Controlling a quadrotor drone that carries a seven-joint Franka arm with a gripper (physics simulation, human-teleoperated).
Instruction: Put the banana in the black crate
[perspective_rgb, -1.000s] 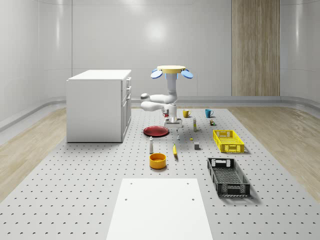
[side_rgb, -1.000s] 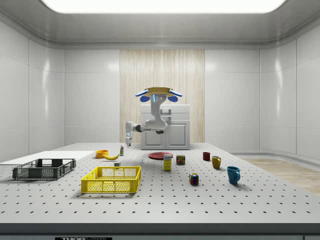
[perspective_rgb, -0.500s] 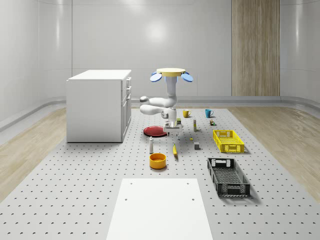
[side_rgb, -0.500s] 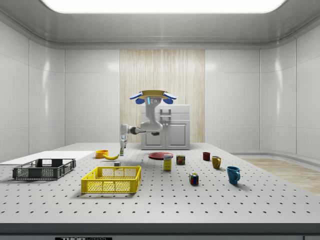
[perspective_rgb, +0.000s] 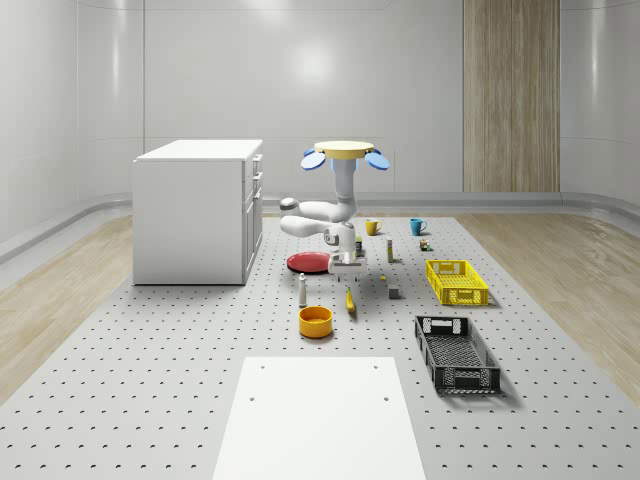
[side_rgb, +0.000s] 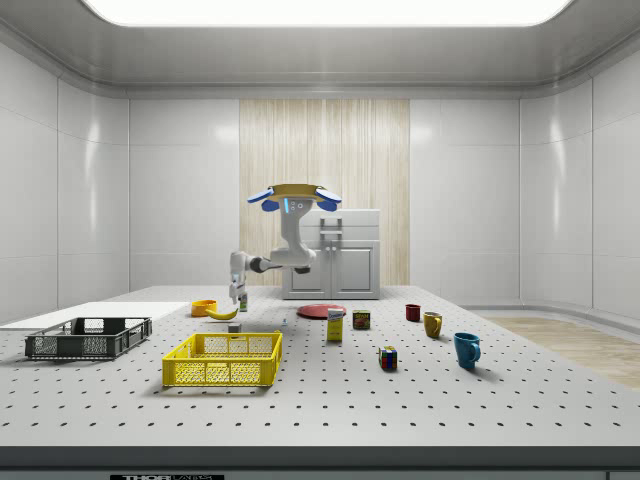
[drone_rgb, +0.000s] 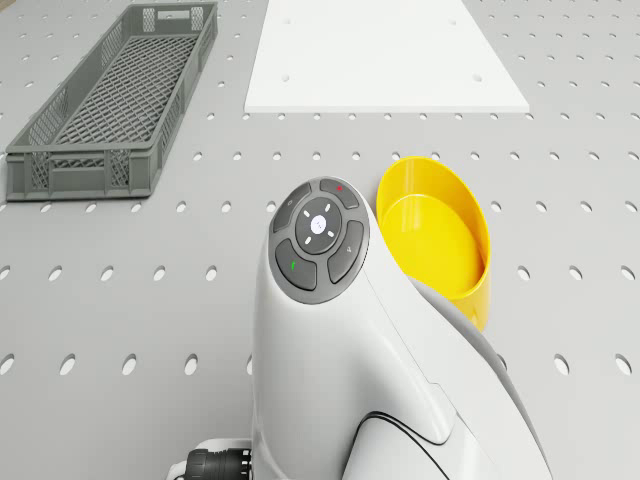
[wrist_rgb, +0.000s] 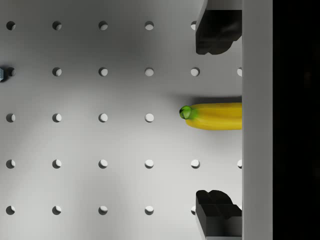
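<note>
Drone (perspective_rgb: 343, 152) has shifted and lowered its gripper (wrist_rgb: 218, 122), jaws apart, above the banana (wrist_rgb: 214, 116) on the table (perspective_rgb: 200, 380); light, curved, bruisable—grasp mid-body.

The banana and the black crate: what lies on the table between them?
In the whole-scene view, only bare perforated table lies between the banana and the black crate. The grey block stands farther back.
</note>
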